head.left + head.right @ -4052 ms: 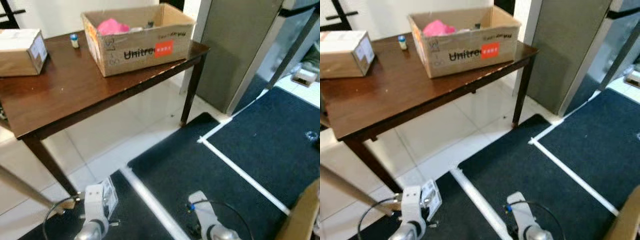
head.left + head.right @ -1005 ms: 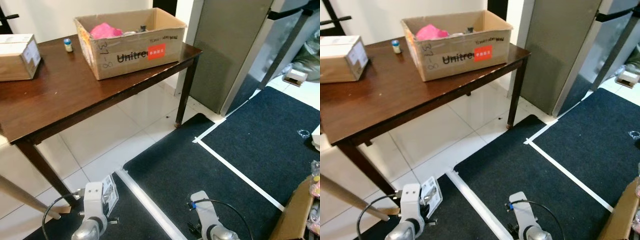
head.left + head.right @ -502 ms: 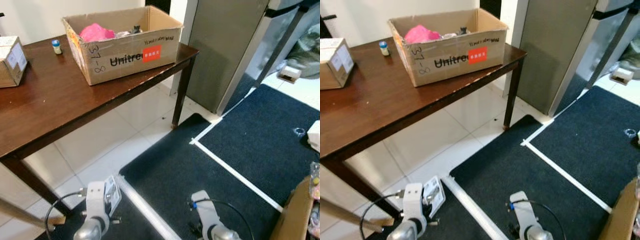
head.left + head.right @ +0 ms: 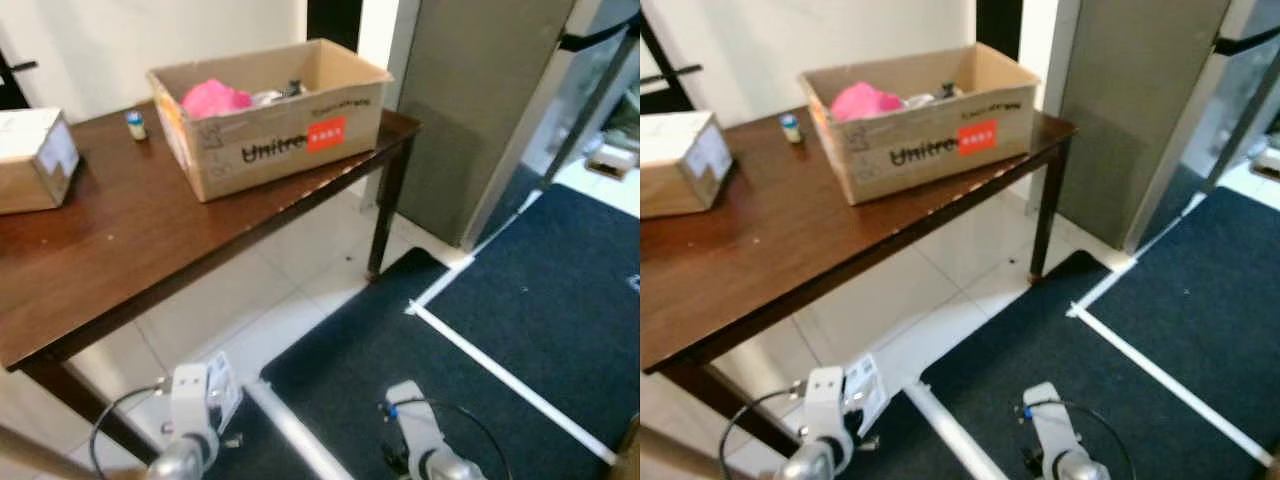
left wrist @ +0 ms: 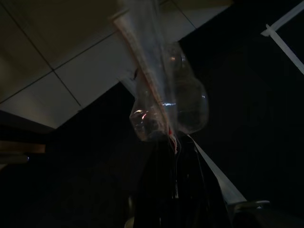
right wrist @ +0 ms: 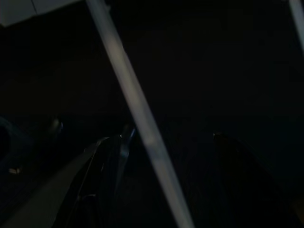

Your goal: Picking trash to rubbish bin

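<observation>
Gripping a piece of clear plastic packaging (image 5: 168,107), the left gripper (image 5: 176,142) hangs low over white tile and dark carpet (image 4: 520,330) — fingers closed on it. Right gripper (image 6: 164,142) hangs idle, fingers spread apart.

Both silver arms hung low at the robot's sides. The left gripper (image 5: 173,142) had its jaws closed on a piece of clear plastic packaging (image 5: 168,102). The right gripper (image 6: 164,156) pointed at the floor, jaws spread apart.
</observation>
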